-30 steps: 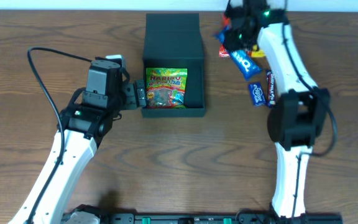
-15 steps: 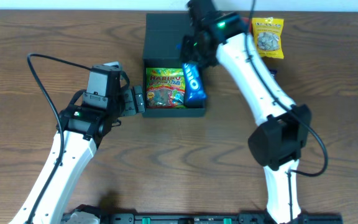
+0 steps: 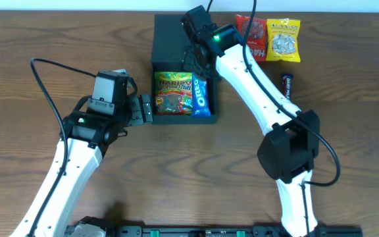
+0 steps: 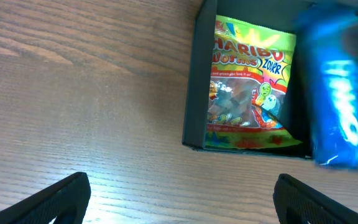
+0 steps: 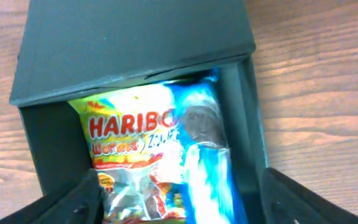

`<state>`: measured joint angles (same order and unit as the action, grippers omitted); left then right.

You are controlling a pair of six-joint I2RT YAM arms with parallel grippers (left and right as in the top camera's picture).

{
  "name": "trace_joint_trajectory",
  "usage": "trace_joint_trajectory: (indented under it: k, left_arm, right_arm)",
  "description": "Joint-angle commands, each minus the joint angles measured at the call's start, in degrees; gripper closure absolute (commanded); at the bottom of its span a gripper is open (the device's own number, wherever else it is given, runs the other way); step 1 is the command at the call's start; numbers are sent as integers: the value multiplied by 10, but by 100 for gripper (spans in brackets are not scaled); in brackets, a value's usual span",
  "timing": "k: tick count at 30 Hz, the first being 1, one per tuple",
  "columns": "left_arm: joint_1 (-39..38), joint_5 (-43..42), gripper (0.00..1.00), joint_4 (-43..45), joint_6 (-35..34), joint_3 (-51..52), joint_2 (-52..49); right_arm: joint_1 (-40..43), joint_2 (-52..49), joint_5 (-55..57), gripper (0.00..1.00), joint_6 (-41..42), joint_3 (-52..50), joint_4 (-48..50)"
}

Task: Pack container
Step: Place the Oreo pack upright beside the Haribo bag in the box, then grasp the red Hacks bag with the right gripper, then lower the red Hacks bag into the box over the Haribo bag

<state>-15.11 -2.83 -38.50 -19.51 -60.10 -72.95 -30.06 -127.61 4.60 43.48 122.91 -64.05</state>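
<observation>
Sitting open at the far middle of the wooden table (image 3: pixel 45 26), the dark teal container (image 3: pixel 183 36) has the right gripper (image 5: pixel 182 202) spread above it, the left gripper (image 4: pixel 188 199) spread near its left wall, and inside a Haribo bag (image 3: pixel 174 92) touching a blue packet (image 3: pixel 201 97).

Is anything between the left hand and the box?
Nothing visible. The left hand is open, close to the left wall of the box. The wrist view shows only table between them.

Blue Oreo packet (image 3: pixel 201 94) went from the counter's (image 3: pixel 347 131) right side into the container (image 3: pixel 176 39). Right hand (image 3: pixel 199 64) followed and let go.
</observation>
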Motion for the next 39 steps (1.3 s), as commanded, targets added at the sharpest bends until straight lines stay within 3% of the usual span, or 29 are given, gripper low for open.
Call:
trace_joint_trajectory:
  k: [1,12,16,21,28,32,39]
  left_arm:
    - [1,3,5,-2,-2,-5,7]
    - [1,3,5,-3,-2,-5,7]
    - [1,3,5,-3,-2,-5,7]
    - [1,3,5,-2,-2,-5,7]
    - [1,3,5,-3,0,-5,7]
    - [1,3,5,-3,0,-5,7]
    - [1,3,5,-3,0,-5,7]
  right_arm:
    - [5,7,12,16,-17,3,0]
    - [95,21,110,10,-97,16,60]
    - [139,-4,123,10,-158,11,153]
    - [175,-74,123,10,-294,11,301]
    - [189,-166,117,11,-324,11,374]
    - [192,-197,115,23,-324,11,381]
    - [192,-214,115,84,-324,11,373]
